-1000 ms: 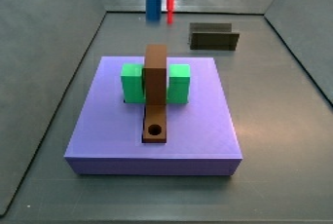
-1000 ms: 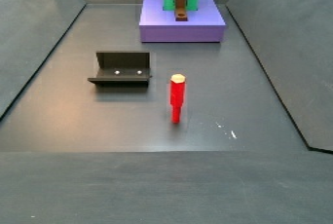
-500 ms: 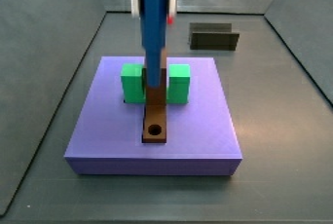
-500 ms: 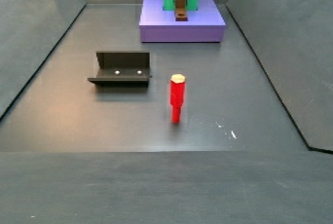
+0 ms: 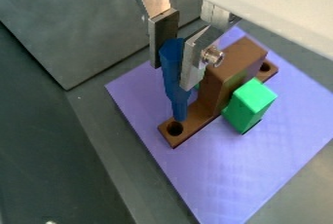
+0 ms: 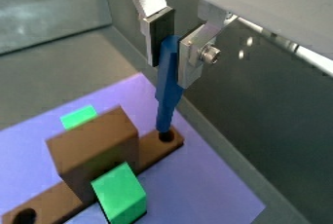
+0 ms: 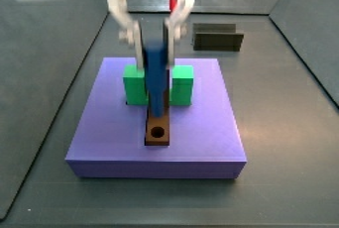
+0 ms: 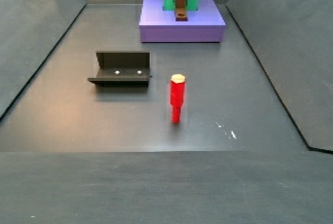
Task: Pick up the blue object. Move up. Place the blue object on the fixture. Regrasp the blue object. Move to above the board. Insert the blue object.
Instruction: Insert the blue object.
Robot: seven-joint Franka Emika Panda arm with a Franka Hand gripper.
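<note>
the gripper (image 5: 180, 45) hangs above the board (image 5: 279, 184), pinching the blue peg (image 5: 173, 77) by its upper end between its silver fingers (image 5: 193, 55). the peg hangs upright, and in both wrist views its lower tip is lined up over the round hole at the end of the brown bar (image 5: 215, 92); the tip still hangs above the hole, not yet inside it. in a wrist view the peg (image 6: 168, 87) hangs over the bar (image 6: 78, 169) right at that end. in a side view the peg (image 7: 157, 58) stands in front of the bar's upright part, between the halves of the green block (image 7: 137, 85), with the gripper (image 7: 154, 24) over it and the hole (image 7: 159, 133) showing farther forward.

the peg looks stiff, smooth and light, so it should not bend, but a smooth round shaft can twist or slip between flat pads if it catches on the rim. holding it high leaves the lower length free to go in; the grip looks suited to the insertion.

in a side view the gripper and peg are out of frame; only the board (image 8: 182, 28), the fixture (image 8: 121, 69) and the red peg (image 8: 177, 96) on the floor show. the arm above the fingers is cut off in every view, and the depth of the hole is hidden.
</note>
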